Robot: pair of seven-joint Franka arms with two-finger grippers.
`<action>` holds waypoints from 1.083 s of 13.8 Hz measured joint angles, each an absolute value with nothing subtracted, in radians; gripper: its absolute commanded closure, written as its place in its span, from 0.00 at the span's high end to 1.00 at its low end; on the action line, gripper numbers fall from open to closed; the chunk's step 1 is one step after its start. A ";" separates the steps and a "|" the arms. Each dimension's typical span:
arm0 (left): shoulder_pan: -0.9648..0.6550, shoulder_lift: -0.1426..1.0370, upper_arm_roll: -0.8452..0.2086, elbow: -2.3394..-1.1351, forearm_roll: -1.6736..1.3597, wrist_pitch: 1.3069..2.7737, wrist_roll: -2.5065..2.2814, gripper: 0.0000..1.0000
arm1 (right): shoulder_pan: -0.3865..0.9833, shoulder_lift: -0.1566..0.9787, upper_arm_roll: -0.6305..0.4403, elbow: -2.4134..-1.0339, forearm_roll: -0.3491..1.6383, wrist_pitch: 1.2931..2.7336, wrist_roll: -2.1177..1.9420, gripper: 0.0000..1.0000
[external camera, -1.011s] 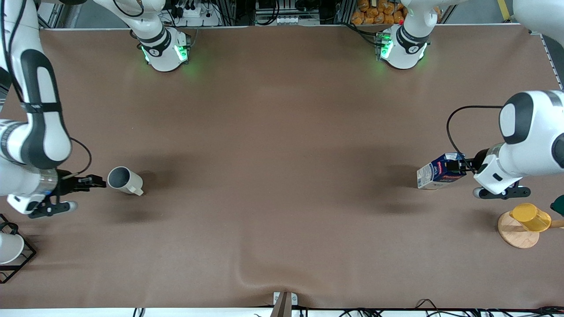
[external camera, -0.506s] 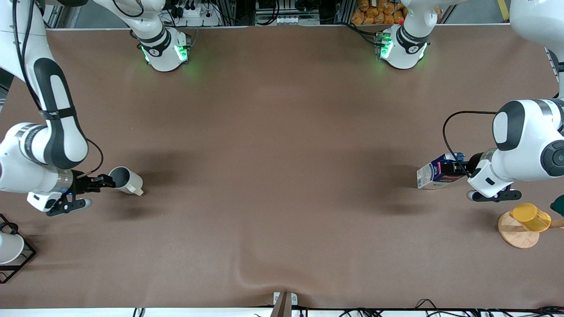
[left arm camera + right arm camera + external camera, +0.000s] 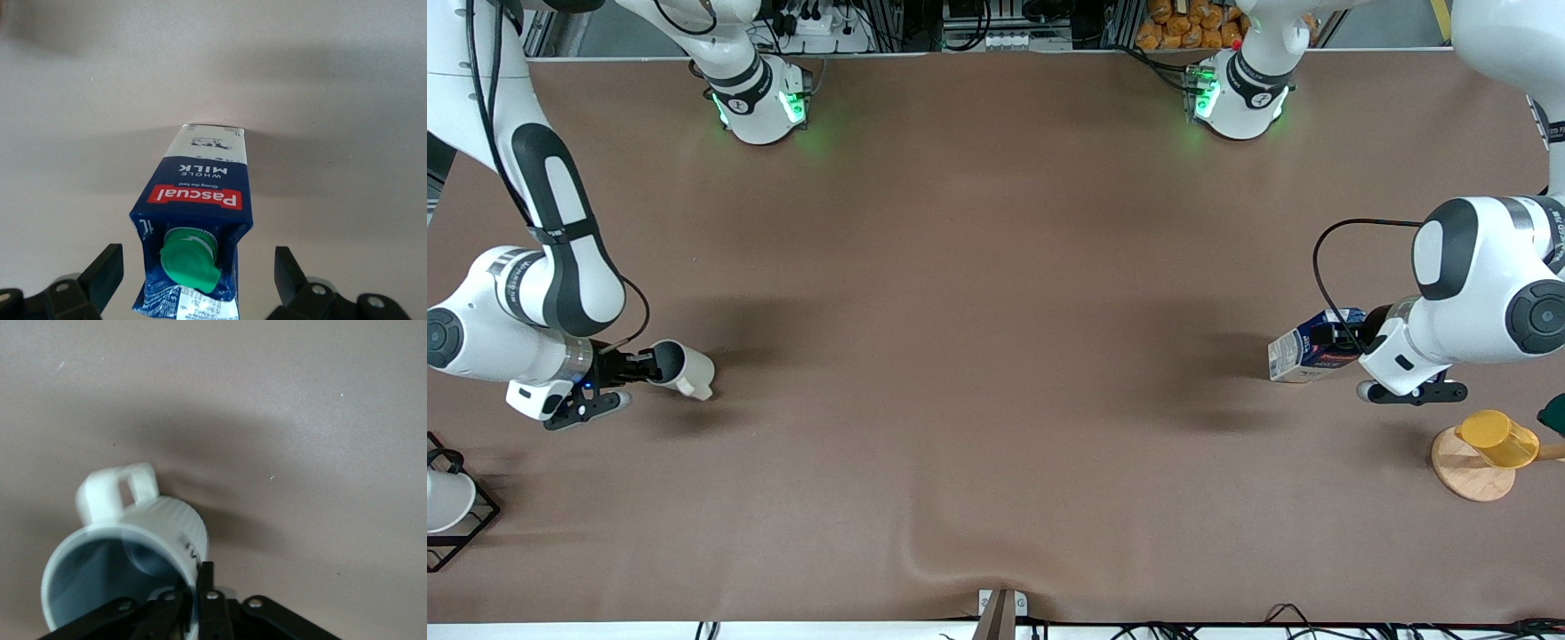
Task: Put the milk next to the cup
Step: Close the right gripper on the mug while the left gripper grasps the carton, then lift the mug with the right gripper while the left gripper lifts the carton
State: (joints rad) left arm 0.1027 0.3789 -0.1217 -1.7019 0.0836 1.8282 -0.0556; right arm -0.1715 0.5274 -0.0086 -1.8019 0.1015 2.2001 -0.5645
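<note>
The milk (image 3: 1312, 353) is seen standing at the left arm's end of the table, flanked — untouched — by the spread fingers of the left gripper (image 3: 197, 283). At the right arm's end, the cup (image 3: 682, 367) rim is pinched by the right gripper (image 3: 639, 366) — 1 finger inside.

The right gripper (image 3: 643, 365) has moved in from beside the small off-white ceramic mug with grey inside (image 3: 680, 367) and now pinches its rim; the left gripper (image 3: 1343, 342) has edged closer around the dark blue and white gable-top milk carton (image 3: 1309, 356), fingers spread.
</note>
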 measured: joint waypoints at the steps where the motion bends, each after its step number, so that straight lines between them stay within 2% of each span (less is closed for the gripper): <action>1: 0.104 0.379 -0.122 -1.703 0.084 1.827 -0.051 1.00 | -0.169 0.523 -0.007 -1.796 0.106 2.186 -0.550 0.00; 5: 0.104 0.386 -0.121 -1.705 0.084 1.825 -0.046 0.98 | -0.085 0.460 0.002 -1.703 0.119 1.986 -0.321 0.00; 8: 0.104 0.397 -0.121 -1.706 0.084 1.824 -0.045 0.81 | 0.045 0.384 0.008 -1.680 0.131 1.933 -0.113 0.00; 12: 0.104 0.408 -0.121 -1.708 0.084 1.824 -0.045 0.42 | 0.249 0.362 0.032 -1.629 0.178 1.935 0.225 0.00; 13: 0.104 0.409 -0.121 -1.708 0.084 1.824 -0.045 0.35 | 0.308 0.362 0.035 -1.611 0.180 1.935 0.303 0.00; 15: 0.104 0.409 -0.121 -1.708 0.084 1.823 -0.045 0.29 | 0.430 0.364 0.038 -1.592 0.182 1.943 0.464 0.00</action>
State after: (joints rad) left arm 0.1044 0.4092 -0.1209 -1.7076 0.0836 1.8231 -0.0449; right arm 0.4298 0.3640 0.0383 -1.5917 0.1817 1.9430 0.4637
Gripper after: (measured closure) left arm 0.568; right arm 0.956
